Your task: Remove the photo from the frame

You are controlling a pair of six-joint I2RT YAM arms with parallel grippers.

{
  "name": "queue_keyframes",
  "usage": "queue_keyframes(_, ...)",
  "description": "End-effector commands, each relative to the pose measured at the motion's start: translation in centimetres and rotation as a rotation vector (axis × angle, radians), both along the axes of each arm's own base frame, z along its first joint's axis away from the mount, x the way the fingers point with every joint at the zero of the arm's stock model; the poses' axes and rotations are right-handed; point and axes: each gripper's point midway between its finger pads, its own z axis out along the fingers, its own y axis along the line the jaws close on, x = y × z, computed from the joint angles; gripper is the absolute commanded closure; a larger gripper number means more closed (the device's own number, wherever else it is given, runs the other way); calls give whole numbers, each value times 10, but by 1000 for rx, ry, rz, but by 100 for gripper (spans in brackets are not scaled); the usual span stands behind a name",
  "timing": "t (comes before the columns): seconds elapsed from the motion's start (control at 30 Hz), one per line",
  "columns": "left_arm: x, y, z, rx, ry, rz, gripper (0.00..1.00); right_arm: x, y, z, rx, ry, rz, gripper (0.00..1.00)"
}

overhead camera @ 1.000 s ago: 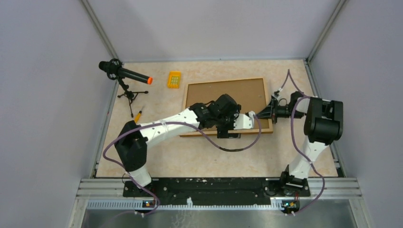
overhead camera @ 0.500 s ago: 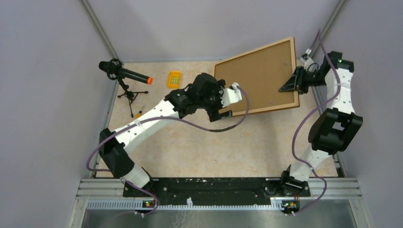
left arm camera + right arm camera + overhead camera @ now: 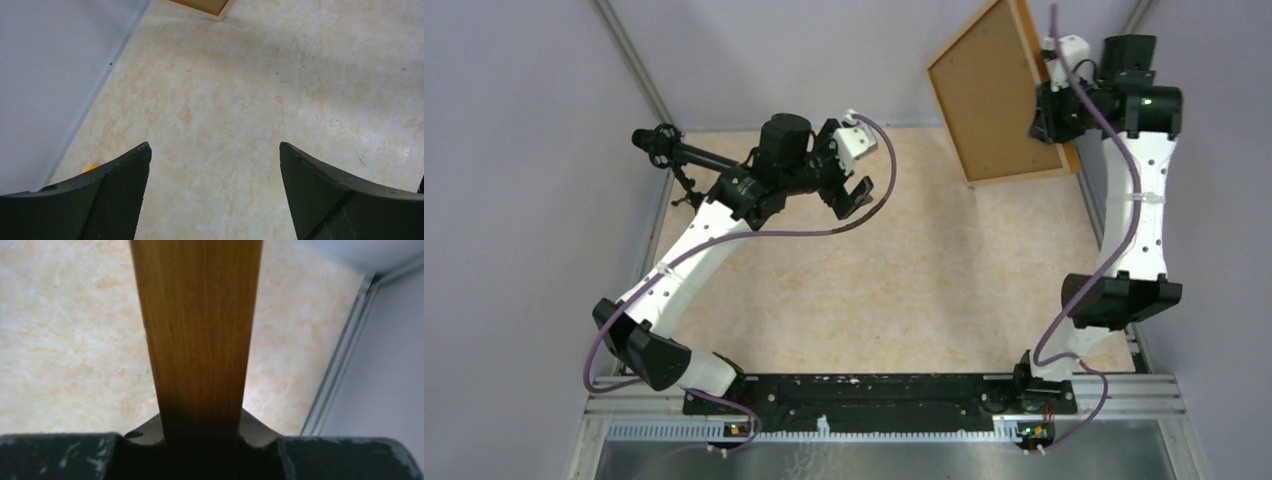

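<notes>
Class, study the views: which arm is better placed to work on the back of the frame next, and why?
Left. The right arm is busy: its jaws are shut on the rim of the frame, holding it up, tilted. The left arm has its jaws open and empty over the table.

Three eyes on this one: one high up behind, one riding each wrist.
The top camera sits above and behind the arm bases (image 3: 714,378), looking down and forward from far off, so the whole worktop (image 3: 904,290) fits in. The left wrist camera peers down between the left fingers (image 3: 112,197) from some height, mostly worktop, and there at its top edge is a corner of the frame (image 3: 200,5), the same frame the top view has at far right. The right wrist camera is pressed right up to that frame's rim (image 3: 200,340), worktop behind.
</notes>
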Motion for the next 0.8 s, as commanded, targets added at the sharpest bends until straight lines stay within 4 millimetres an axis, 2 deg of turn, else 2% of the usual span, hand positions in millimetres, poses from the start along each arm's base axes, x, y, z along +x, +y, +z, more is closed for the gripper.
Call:
queue_keyframes(0.0,6,17,42,-124,-28,47,1,-3,54,20,-253,-215,169,100)
queue_keyframes(0.13,16,39,58,-187,-30,111,1,-13,80,-15,-462,-275,223,100)
queue_keyframes(0.2,22,51,78,-222,-68,146,1,-23,89,-36,-539,-275,251,100)
queue_keyframes(0.33,32,80,130,-298,-157,228,1,-40,111,-65,-618,-283,320,100)
queue_keyframes(0.43,30,89,150,-316,-197,249,1,-50,119,-90,-675,-302,350,100)
queue_keyframes(0.53,29,89,146,-312,-184,249,1,-66,127,-130,-733,-293,411,100)
queue_keyframes(0.77,28,84,101,-281,-83,230,1,-91,151,-207,-882,-350,507,100)
